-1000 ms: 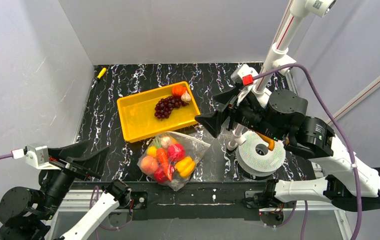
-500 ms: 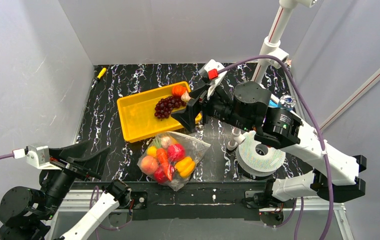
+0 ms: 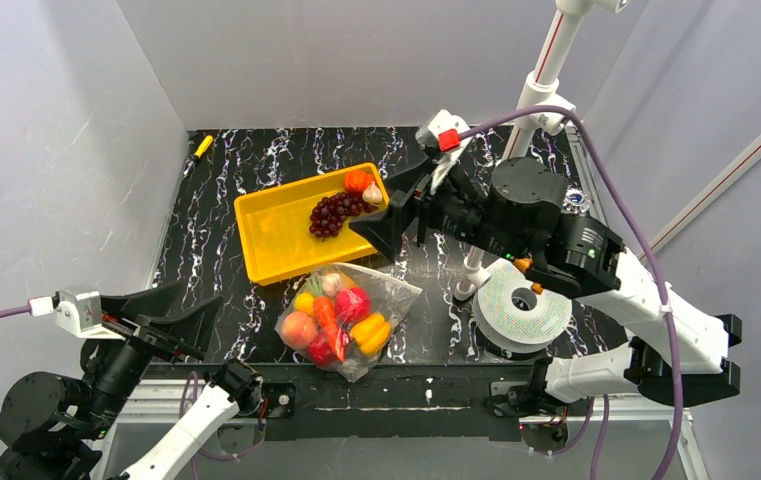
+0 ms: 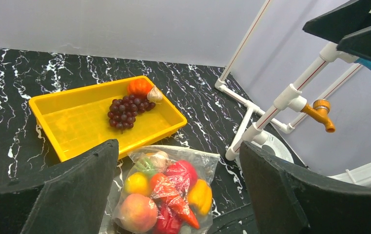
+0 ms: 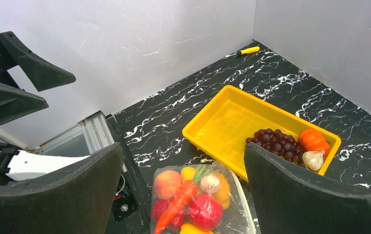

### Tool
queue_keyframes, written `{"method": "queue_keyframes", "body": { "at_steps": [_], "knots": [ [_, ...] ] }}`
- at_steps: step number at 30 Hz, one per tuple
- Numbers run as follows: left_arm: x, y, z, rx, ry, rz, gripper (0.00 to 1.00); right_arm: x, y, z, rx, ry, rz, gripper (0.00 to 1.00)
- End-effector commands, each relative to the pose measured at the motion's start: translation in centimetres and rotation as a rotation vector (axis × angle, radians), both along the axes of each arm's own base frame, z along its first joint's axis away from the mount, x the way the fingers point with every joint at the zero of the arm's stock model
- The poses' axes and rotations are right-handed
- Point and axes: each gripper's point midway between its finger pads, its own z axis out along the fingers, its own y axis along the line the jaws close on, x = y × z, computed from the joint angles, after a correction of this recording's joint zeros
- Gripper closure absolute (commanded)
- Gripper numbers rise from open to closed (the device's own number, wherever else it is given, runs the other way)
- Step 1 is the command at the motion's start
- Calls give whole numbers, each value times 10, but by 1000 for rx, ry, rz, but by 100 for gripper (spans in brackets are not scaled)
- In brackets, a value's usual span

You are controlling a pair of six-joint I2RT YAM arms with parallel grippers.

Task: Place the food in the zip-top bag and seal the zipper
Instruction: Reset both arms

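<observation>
No text, label, brand, number or sign can be read in any of the views.

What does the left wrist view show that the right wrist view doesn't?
Only the left wrist view shows the white pipe frame with its orange tap and the right gripper, open, at the top right. Only the right wrist view shows the yellow-handled tool by the far wall, the silver table rail and the open left gripper. Both show the yellow rectangular tray holding purple toy grapes, and the clear zip-top bag filled with glossy toy food, near the tray.
</observation>
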Motion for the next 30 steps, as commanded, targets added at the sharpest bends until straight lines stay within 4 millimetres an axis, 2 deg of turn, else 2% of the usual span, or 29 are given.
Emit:
{"method": "queue_keyframes", "body": {
  "at_steps": [1,9,30],
  "knots": [
    [6,-6,2,13,1,-13,7,-13,-34,47,125,-18,-2,0],
    [9,-10,2,19,8,-19,6,-16,-62,69,184,-24,-50,0],
    [6,-9,2,21,6,-24,6,-17,-53,63,173,-15,-31,0]
  ]
}}
